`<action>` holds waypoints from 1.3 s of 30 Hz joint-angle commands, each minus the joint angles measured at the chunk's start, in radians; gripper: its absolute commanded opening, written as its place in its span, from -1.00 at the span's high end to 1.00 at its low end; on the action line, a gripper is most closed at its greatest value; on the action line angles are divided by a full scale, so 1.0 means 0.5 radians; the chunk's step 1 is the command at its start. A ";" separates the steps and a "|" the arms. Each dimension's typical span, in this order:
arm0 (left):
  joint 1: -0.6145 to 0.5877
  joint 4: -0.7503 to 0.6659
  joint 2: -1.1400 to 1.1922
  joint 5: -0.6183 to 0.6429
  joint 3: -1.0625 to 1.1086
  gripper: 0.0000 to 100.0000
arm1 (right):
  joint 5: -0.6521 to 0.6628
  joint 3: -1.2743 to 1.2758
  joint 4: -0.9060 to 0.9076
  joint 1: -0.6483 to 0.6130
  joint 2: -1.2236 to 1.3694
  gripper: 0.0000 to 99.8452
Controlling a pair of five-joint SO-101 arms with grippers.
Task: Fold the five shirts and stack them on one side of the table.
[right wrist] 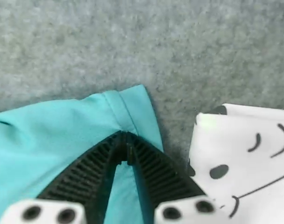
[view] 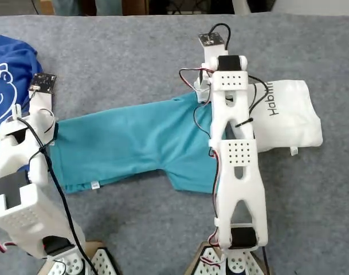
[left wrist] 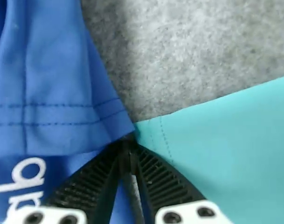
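Fold grasp: left gripper (left wrist: 128, 148) and right gripper (right wrist: 124, 142) clamped tight on teal shirt (view: 134, 143).
Best to carry both ends level and taut, clear of blue shirt (view: 8, 74), for a square fold.

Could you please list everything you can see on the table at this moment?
teal shirt: one, teal, spread out across the middle of the table.
blue shirt: one, blue with white print, at the far left edge, beside the teal shirt's end.
white shirt: one, white with dark print, folded, on the right, partly hidden by an arm.
table: one, grey felt-like surface, under all the shirts.
left arm: one, white, over the teal shirt's left end.
right arm: one, white, over the teal shirt's right end.
left tool: one, black, shut on the teal shirt's hem.
right tool: one, black, shut on the teal shirt's edge.
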 commanded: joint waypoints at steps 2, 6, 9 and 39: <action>-0.087 0.101 -0.169 -0.012 -0.051 0.94 | -0.003 -0.296 0.064 -0.049 -0.011 0.97; 0.017 0.313 -0.559 0.083 -0.054 0.94 | -0.003 -0.327 0.064 -0.071 -0.066 0.97; 0.189 0.402 -0.801 0.187 -0.044 0.94 | -0.003 -0.327 0.068 -0.068 -0.158 0.97; 0.066 0.789 0.184 0.463 -0.738 0.94 | -0.015 -0.330 -0.058 0.006 0.180 0.97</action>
